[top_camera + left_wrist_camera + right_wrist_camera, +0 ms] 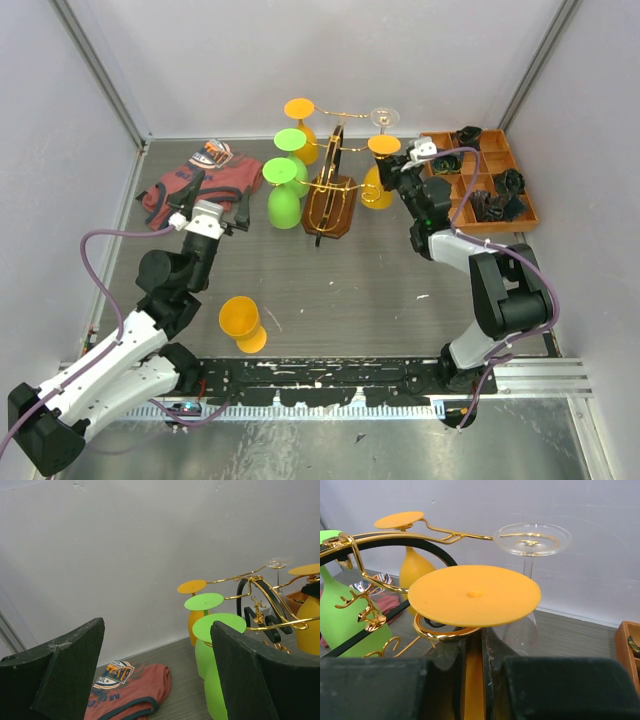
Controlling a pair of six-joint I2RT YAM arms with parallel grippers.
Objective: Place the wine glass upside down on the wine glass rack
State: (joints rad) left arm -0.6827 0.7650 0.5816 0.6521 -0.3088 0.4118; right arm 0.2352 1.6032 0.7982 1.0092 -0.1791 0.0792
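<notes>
Top external: the right arm is folded at the elbow and reaches toward the far edge. The right gripper (396, 182) is clamped on the stem of the orange wine glass (381, 146). The glass is inverted, its foot over a gold scroll loop on the right side of the wine glass rack (329, 200). The left arm stretches toward the far-left corner. The left gripper (216, 200) has its fingers spread and holds nothing, near a red shirt (190, 185).

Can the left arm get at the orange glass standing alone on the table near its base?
Probably yes. The left gripper is open and empty, and the orange glass stands beside the forearm with nothing close around it on the table. The arm would have to fold back.
</notes>
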